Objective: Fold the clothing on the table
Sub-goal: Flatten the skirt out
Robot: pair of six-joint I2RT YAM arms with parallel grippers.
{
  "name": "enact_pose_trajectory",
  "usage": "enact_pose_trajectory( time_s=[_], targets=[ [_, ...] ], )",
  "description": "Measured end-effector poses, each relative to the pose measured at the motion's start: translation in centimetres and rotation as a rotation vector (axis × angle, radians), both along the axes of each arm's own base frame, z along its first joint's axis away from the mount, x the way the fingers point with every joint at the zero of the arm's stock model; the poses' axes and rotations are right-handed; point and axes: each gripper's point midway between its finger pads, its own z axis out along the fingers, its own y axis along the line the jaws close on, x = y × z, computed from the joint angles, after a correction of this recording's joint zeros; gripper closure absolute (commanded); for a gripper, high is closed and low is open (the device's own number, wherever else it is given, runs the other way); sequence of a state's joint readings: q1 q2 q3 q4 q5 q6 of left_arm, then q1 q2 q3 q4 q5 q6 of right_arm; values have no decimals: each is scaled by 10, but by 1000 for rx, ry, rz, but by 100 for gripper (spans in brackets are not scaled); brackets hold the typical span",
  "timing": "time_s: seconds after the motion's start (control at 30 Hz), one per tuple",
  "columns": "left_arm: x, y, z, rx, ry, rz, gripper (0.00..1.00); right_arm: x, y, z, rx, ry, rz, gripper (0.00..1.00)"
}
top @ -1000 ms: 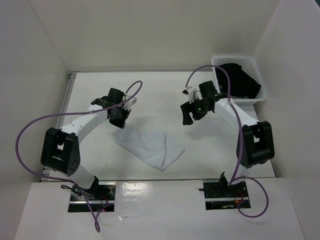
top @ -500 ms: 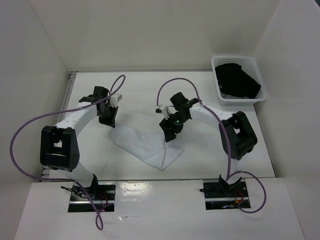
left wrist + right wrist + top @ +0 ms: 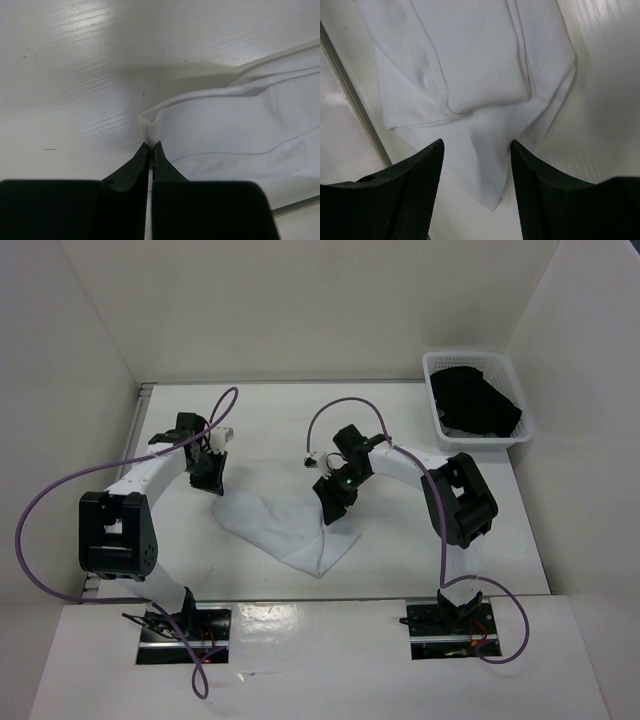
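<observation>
Thin white wrinkled fabric garment (image 3: 290,532) on flat white table (image 3: 420,550): left gripper (image 3: 151,146) pinches hem edge; right gripper (image 3: 476,147) part open over corner.

Robotics lab test cell: a white table (image 3: 280,415) is enclosed by plain white panels (image 3: 300,310). A left arm (image 3: 150,475) and a right arm (image 3: 415,462) are bolted to metal base plates (image 3: 185,632) at the near edge, and purple cables (image 3: 345,402) are looped from them.
</observation>
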State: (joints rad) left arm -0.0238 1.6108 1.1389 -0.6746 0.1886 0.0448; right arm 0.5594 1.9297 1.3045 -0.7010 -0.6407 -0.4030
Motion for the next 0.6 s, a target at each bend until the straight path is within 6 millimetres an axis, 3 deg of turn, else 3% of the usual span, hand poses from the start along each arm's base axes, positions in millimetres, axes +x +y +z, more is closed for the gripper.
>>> enact_pose_trajectory(
  time_s=[0.43,0.6],
  targets=[
    [0,-1,0,-7,1,-3,100,5,13,13,73,-11,4,41],
    [-1,-2,0,-10,2,-4,100,10,17,28,110,-56,-11,41]
  ],
)
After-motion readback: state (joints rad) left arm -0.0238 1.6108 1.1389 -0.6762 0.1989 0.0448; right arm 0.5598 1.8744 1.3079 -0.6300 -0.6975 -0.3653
